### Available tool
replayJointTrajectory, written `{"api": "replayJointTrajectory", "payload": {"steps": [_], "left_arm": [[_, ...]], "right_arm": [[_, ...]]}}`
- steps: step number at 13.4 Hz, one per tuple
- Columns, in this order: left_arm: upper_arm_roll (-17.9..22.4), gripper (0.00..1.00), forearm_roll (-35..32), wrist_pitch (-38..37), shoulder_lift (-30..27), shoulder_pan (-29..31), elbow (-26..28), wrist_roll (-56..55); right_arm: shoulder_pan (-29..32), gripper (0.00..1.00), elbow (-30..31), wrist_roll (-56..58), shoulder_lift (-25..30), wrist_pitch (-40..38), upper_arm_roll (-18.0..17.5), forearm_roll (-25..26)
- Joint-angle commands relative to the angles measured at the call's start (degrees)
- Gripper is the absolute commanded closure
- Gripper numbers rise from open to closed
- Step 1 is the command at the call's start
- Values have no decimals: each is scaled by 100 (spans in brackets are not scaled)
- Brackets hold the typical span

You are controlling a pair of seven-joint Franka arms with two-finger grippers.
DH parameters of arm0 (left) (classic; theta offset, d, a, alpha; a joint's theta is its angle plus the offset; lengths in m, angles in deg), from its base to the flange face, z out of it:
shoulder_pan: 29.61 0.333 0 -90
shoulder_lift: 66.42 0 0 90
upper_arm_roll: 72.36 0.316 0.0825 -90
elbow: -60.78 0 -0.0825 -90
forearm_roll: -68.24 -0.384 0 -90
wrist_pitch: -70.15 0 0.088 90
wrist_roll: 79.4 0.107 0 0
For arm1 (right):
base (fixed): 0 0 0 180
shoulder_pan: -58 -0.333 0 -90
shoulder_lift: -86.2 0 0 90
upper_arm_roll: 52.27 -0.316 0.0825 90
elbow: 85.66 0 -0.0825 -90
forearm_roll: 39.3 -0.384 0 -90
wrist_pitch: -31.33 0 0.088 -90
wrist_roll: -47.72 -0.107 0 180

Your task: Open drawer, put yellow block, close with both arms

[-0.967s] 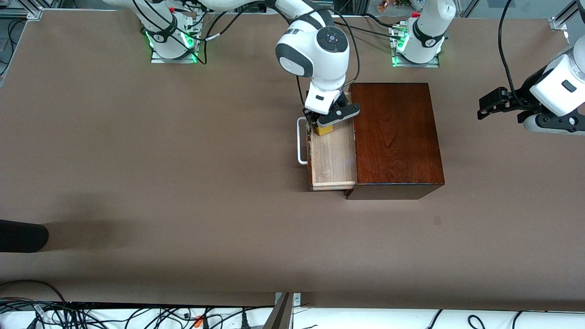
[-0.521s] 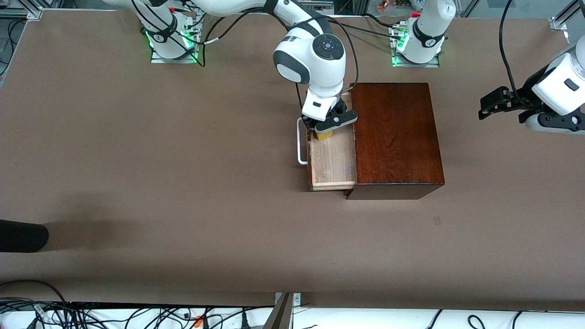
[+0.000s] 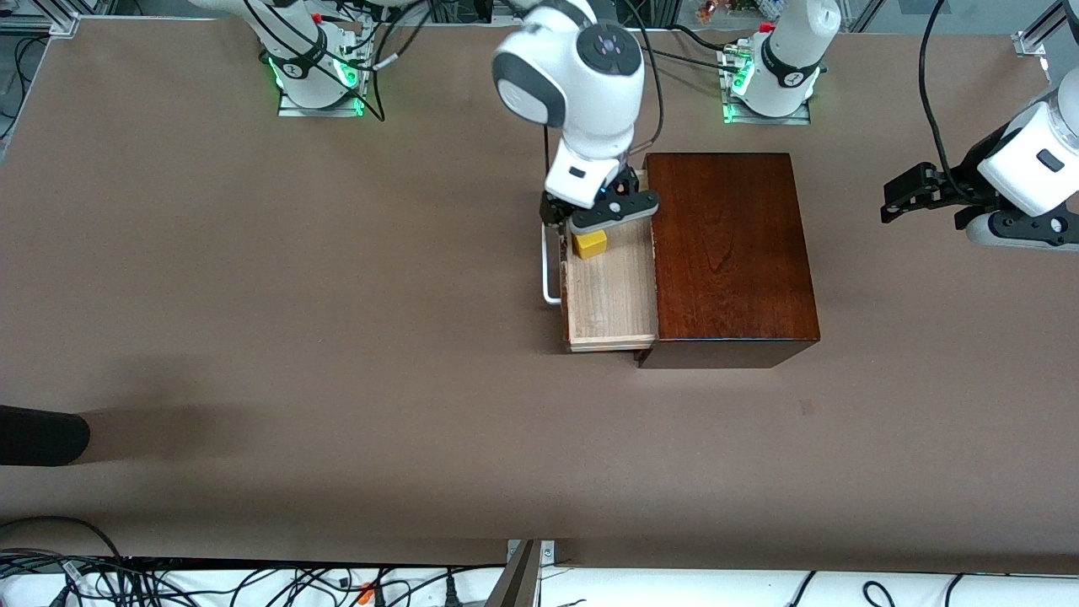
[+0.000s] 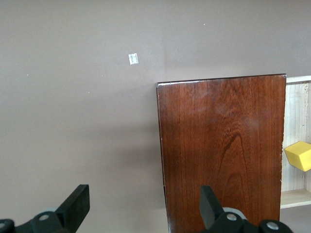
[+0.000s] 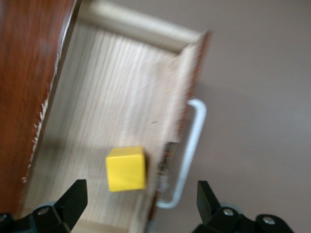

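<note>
The drawer (image 3: 615,295) stands pulled out of the dark wooden box (image 3: 729,253), with its white handle (image 3: 550,270) toward the right arm's end of the table. The yellow block (image 3: 590,244) rests on the drawer floor, in the corner farthest from the front camera, close to the drawer front. My right gripper (image 3: 582,221) hovers just above it, open and holding nothing. In the right wrist view the block (image 5: 126,168) lies free between the spread fingers (image 5: 73,199), beside the handle (image 5: 189,150). My left gripper (image 3: 906,192) waits open over the table at the left arm's end; its wrist view shows the box (image 4: 221,145) and block (image 4: 299,155).
A dark rounded object (image 3: 38,434) pokes in at the table edge at the right arm's end. A small mark (image 3: 807,408) lies on the table nearer the front camera than the box. Cables (image 3: 169,582) run along the near edge.
My right gripper has opened, let go of the yellow block and risen a little. The block now sits loose in the drawer. The left arm has hardly moved.
</note>
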Motion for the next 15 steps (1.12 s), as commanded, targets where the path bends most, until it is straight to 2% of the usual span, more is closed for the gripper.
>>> {"api": "replayJointTrajectory", "payload": {"steps": [1,4,6,7,8,9,11,13,15], "left_arm": [[22,0,9,-26,130,-74,-261,376],[-144,0,18,-35,147,-275,-288,2330],[-433,0,52,-35,191,-398,-384,3642],[-679,0,27,-35,322,-512,-437,3830],[-890,0,0,-26,436,-670,-481,3824],[-988,0,-9,-8,690,-933,-620,3806],[-971,0,-175,0,1269,-1722,-1164,3910],[-1058,0,-158,210,1771,-2233,-1543,4304],[-1059,0,-167,745,2123,-2769,-1606,4579]], "right_arm": [[618,0,32,95,493,-378,-33,-514],[1365,0,32,567,907,-887,-15,-708],[1901,0,76,806,1144,-1020,55,-1199],[2078,0,216,990,1302,-1151,238,-1445],[2158,0,321,1357,1478,-1326,580,-1717],[2185,0,688,1743,1767,-1380,940,-1955],[2272,0,1819,2351,2670,-1346,1407,-2089],[2430,0,2709,2774,3418,-1320,1602,-2011],[2493,0,3108,3134,3729,-1389,1873,-1853]]}}
